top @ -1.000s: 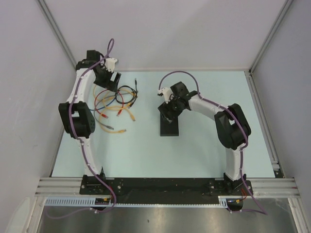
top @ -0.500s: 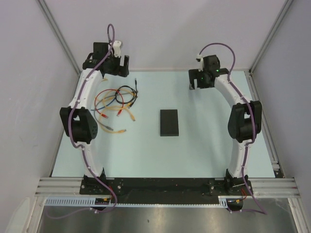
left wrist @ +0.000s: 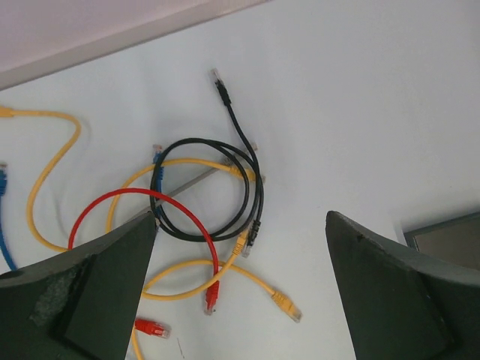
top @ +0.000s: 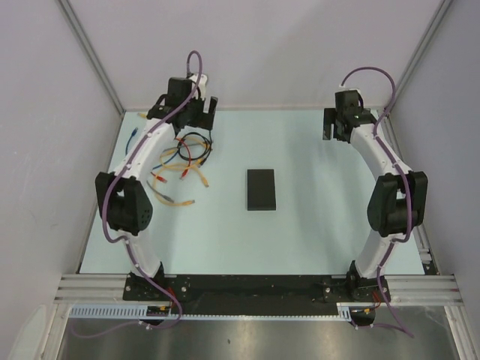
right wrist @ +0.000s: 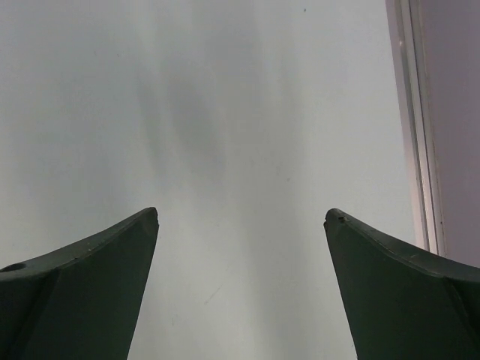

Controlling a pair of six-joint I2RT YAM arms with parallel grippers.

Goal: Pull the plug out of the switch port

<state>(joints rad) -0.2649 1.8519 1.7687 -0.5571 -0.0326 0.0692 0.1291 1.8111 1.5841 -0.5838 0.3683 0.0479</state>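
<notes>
Pale bench [top: 315, 225] carries the switch [top: 261, 189] mid-frame with no plug visibly seated; left pincer [left wrist: 241, 217] and right pincer [right wrist: 240, 214] hang spread, empty. Pull looks finished; only retreat remains.

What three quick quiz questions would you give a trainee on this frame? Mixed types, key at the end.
1. True or false: a cable is plugged into the switch.
2. Multiple choice: in the top view, the loose cables lie A) left of the switch, apart from it; B) right of the switch; C) on top of the switch.
3. Short answer: are the left gripper and the right gripper open or shut?

Key: 1 false, the switch lies alone with nothing attached; 2 A; 3 both open.
</notes>
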